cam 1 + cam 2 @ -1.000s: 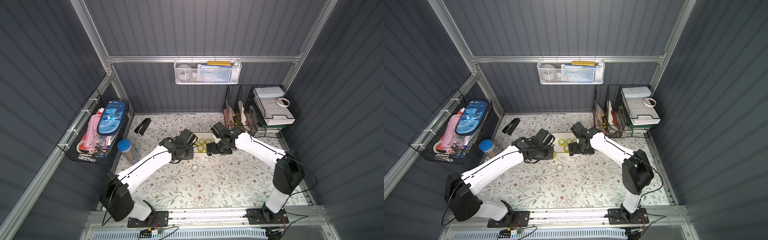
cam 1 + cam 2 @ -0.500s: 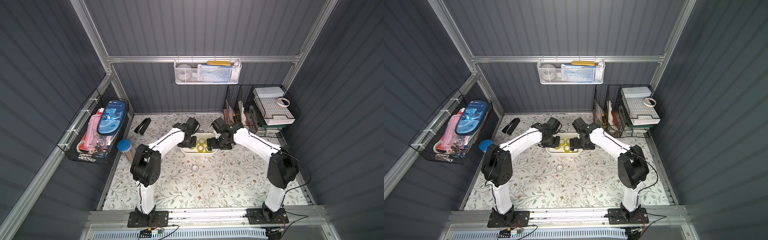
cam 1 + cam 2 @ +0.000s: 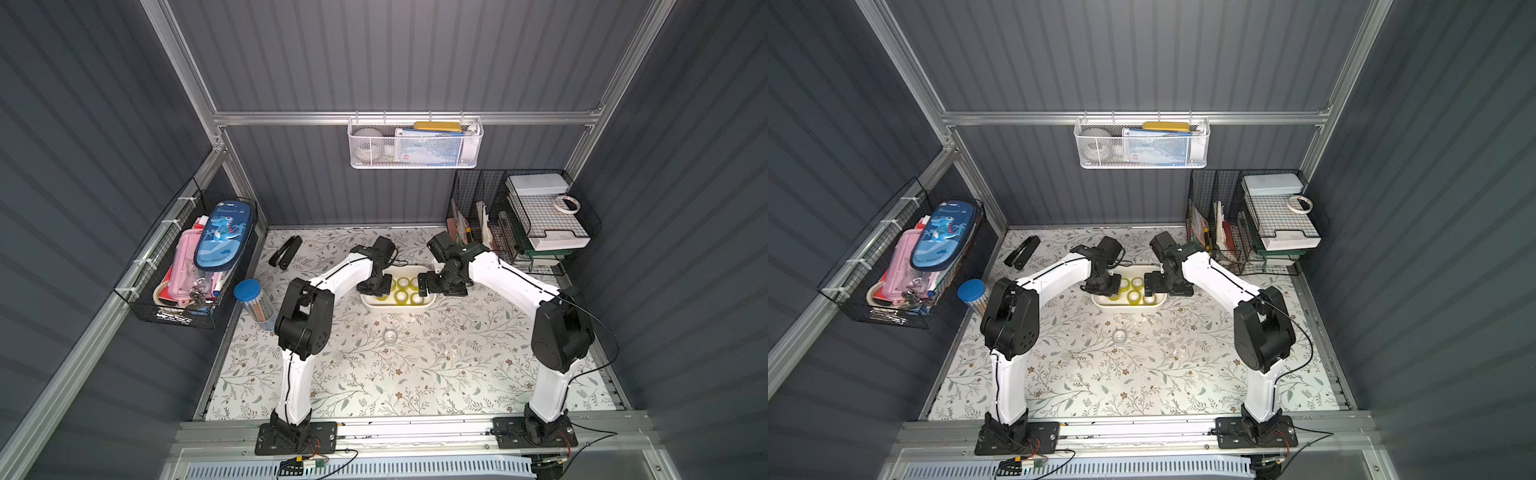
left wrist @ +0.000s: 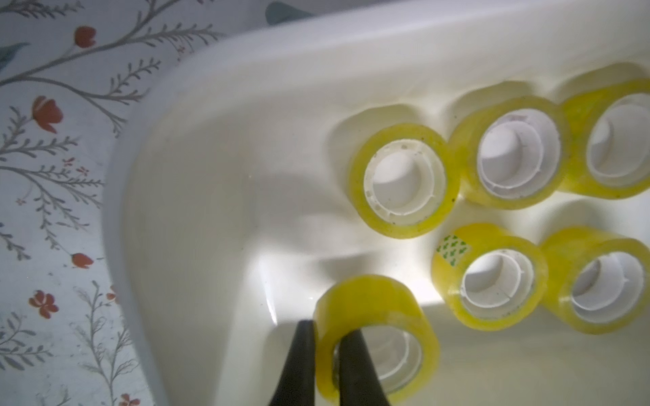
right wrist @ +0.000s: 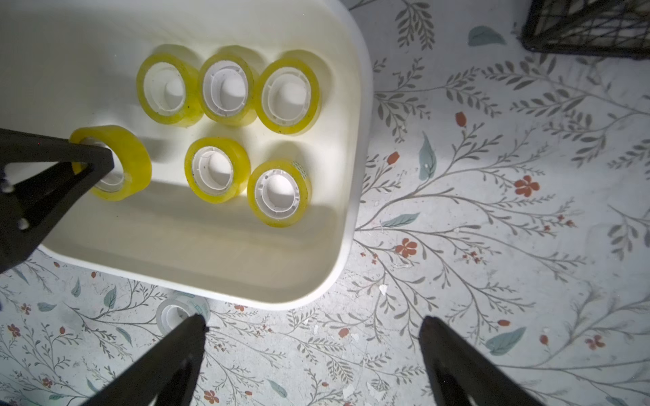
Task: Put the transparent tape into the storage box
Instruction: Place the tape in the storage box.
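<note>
**Left claw holds a yellow roll inside the storage box**

The left claw [image 4: 329, 334] is clamped on the wall of a yellow-tinted tape roll [image 4: 373, 305], with one finger through its core. It holds the roll tilted over the bare end of the white storage box [image 4: 211, 140]. Five more yellow rolls [image 5: 218, 170] lie flat in the box, three in one row and two in another. The right claw [image 5: 313, 321] stands wide open and empty above the bench, beside the box's corner.

The right wrist view and both top views show the one colourless roll [image 5: 179, 313] on the bench just outside the box. The left wrist view leaves it out but plainly shows a green-patterned label [image 4: 453, 249] on one roll.

In both top views the floral-papered bench [image 3: 415, 374] lies mid-frame between dark grey ribbed walls [image 3: 374, 62]. A white mesh basket [image 3: 415, 143] hangs at upper centre, and a black wire rack [image 3: 523, 220] stands at upper right.
</note>
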Robot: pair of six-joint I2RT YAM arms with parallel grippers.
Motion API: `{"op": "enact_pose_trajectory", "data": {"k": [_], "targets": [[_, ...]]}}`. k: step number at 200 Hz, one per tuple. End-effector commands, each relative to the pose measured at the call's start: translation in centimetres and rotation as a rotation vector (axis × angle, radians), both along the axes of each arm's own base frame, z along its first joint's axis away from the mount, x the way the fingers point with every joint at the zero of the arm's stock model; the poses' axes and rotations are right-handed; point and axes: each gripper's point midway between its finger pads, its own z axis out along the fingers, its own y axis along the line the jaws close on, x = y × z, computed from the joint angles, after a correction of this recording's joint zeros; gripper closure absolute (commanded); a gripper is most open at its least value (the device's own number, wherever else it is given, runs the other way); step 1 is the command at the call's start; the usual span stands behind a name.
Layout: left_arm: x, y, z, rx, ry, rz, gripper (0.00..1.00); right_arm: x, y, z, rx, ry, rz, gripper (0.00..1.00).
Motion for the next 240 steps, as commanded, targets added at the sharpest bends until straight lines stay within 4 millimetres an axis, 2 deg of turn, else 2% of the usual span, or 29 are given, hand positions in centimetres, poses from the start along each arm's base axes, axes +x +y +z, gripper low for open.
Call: {"op": "enact_pose_trajectory", "data": {"k": [1,87,151,201,240], "targets": [[-0.1,-0.4,-1.3,-0.011,0.030,-0.025,1.00,0.2,0.0,-0.1,-0.004,0.015,0.005,0.01],[0.1,-1.4,-3.5,-0.042,0.053,-0.036,1.00,0.4,0.3,-0.3,0.003,0.022,0.010,0.01],[-0.6,-1.9,-3.7,-0.078,0.076,-0.040,1.00,0.6,0.6,-0.4,0.015,0.025,0.016,0.01],[-1.7,-1.2,-3.8,-0.065,0.101,-0.039,0.88,0.5,0.7,-0.5,0.021,0.030,0.017,0.01],[-1.7,-0.8,-2.8,-0.058,0.078,-0.033,0.73,0.6,1.0,-0.2,0.032,0.026,0.022,0.01]]}}
